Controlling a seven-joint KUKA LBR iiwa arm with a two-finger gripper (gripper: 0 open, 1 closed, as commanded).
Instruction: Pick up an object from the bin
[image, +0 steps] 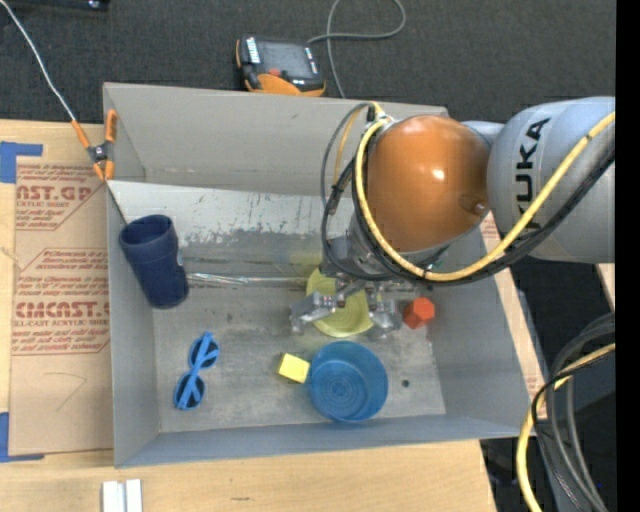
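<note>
Target object: pale yellow-green round plastic dish (341, 321), lying flat on the bin floor, a little toward 3 o'clock from the floor's middle.
Gripper position: two-finger metal gripper (343, 314) directly over the dish, low in the bin.
Gripper state: spread wide; the silver fingers (303, 319) stand at 9 and 3 o'clock of the dish, one on each side, with the dish between them. Cannot tell whether either finger touches the dish's edge, so no firm hold recorded.
Wrist: glossy orange dome cover (425, 180) at 1 o'clock of the dish, ringed by yellow and black cables (352, 205); it hides the gripper's upper body.
Arm: grey KUKA arm (560, 180) entering from 2 o'clock over the bin's rim.
Nearest neighbour, 3 o'clock: small red-orange blocky piece (419, 311), just beside the finger on that side; contact cannot be judged.
Nearest neighbour, 6 o'clock: mid-blue round plastic lid (347, 380) with concentric rings, near the dish, its upper edge just below the dish's rim.
Between 7 and 8 o'clock: small yellow cube-like block (292, 368), just beside the blue lid's edge at its 9 o'clock.
Between 8 and 9 o'clock, farther out: bright blue toy spectacles (197, 371), lying flat, well apart from the dish.
Between 9 and 10 o'clock, farthest: dark blue plastic cup (153, 258), on its side by the bin's wall at 9 o'clock, mouth toward 12 o'clock.
Container: grey metal bin (230, 140); contents scattered singly, not heaped.
</note>
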